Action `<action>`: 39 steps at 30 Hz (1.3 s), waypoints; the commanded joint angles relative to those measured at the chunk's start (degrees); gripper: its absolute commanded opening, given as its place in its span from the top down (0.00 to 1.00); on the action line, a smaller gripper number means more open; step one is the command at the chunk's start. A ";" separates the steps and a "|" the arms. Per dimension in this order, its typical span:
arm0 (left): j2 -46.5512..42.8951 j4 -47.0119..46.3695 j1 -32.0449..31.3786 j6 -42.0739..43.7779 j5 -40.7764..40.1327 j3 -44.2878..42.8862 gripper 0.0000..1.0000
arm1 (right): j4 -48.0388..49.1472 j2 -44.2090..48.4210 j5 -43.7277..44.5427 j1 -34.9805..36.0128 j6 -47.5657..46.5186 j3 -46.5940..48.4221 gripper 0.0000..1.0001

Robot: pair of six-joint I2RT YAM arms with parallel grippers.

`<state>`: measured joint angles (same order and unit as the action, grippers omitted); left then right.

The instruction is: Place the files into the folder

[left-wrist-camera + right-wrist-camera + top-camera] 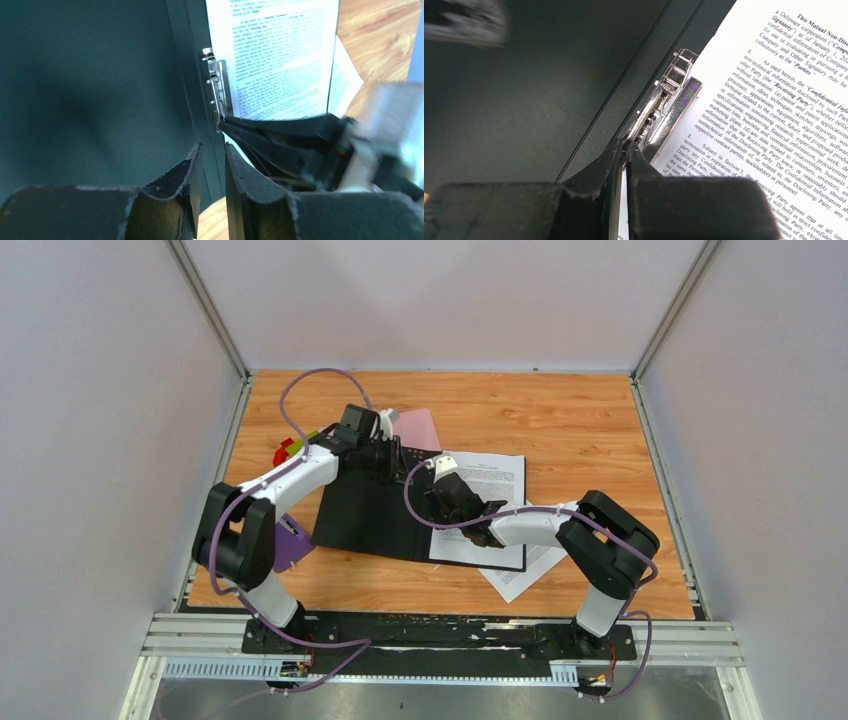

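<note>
A black plastic folder (365, 515) lies open on the wooden table (570, 420), and the work in hand appears to be at its chrome metal lever clamp (656, 107), just beside the spine. The right gripper (625, 150) has its fingers pinched almost together on the near tip of that clamp's lever, so I judge it to be grasping the lever. The left gripper (214, 167) hovers well above the far edge of the folder. Its fingers are drawn close, but they do not squeeze the folder. Of the files, one white sheet of small black print (495, 485) lies flat on the right-hand cover. Its left margin sits at the clamp, where the iridescent pressing bar (680, 100) crosses it. The second printed white sheet (525, 580) lies askew at the folder's near right corner, sticking out onto the table, and I cannot tell whether it rests over or under the cover. The task looks about half done at best. The next move calls for working the lever through its swing without dragging the folder. The askew sheet then has to be squared up with the first one and slid to the bar without creasing the thin paper.
</note>
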<state>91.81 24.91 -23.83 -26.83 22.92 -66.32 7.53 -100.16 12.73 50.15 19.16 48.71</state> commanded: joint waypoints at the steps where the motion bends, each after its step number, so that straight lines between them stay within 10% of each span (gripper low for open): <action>1: 4.66 -12.69 0.02 -5.29 3.94 1.72 0.70 | -14.90 -4.02 1.90 -2.52 -2.69 -5.47 1.00; 39: 20.57 -32.34 -5.11 -10.00 9.65 9.44 0.64 | -13.56 -2.43 2.40 -3.30 -2.44 -6.98 1.00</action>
<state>110.83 -9.63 -28.03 -38.50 33.65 -57.04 10.17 -98.06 11.49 48.34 19.20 45.41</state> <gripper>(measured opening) 0.356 0.056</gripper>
